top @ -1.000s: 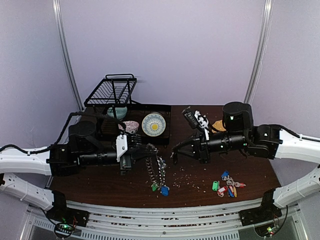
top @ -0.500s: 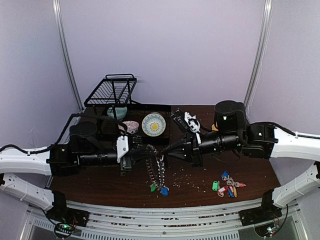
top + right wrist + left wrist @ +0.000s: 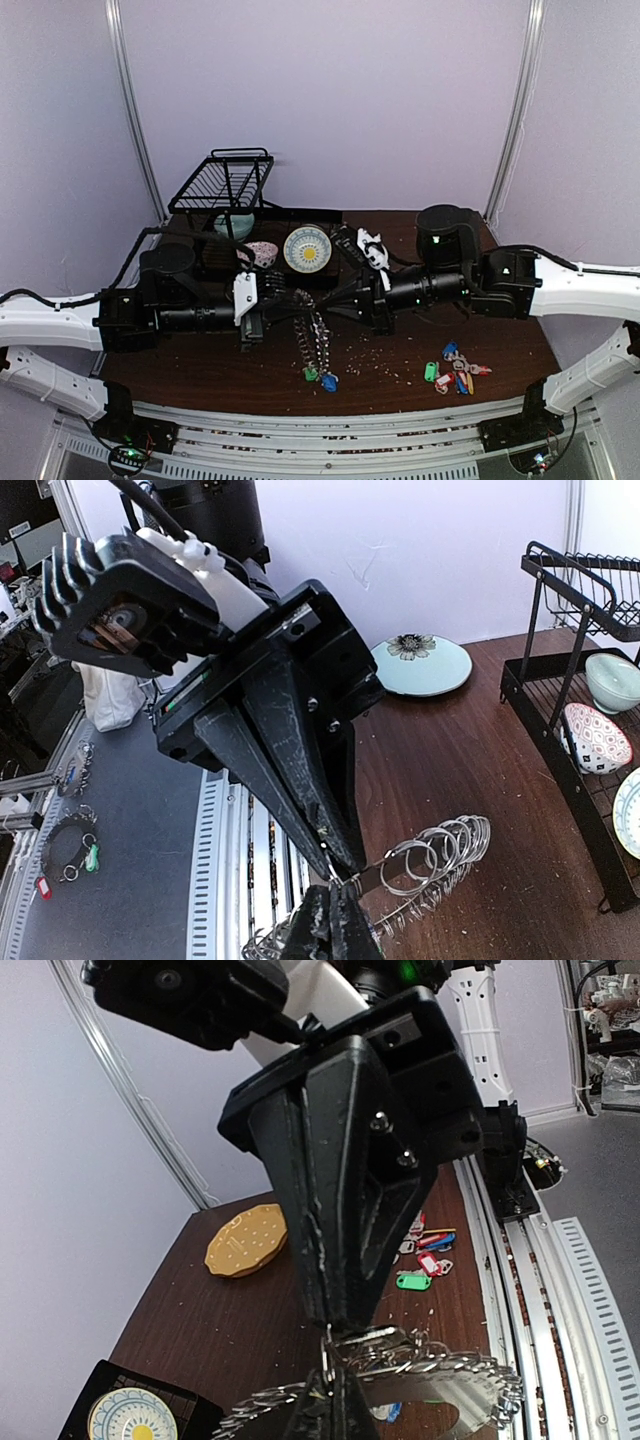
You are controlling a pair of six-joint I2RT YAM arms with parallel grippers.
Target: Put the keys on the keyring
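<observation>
Keyring (image 3: 313, 340) hangs above the table's (image 3: 400, 345) front-middle, clamped in left gripper (image 3: 330, 1408); right gripper (image 3: 330, 925), shut, apparently touches its rim.

The top camera looks down from above and behind the arm bases (image 3: 135, 425) over the whole table (image 3: 400, 365). Close behind the left gripper (image 3: 335, 1402), its wrist camera faces the right gripper (image 3: 335, 1320); the right wrist camera faces back. Both share the keyring (image 3: 440, 1382) between the tips.
</observation>
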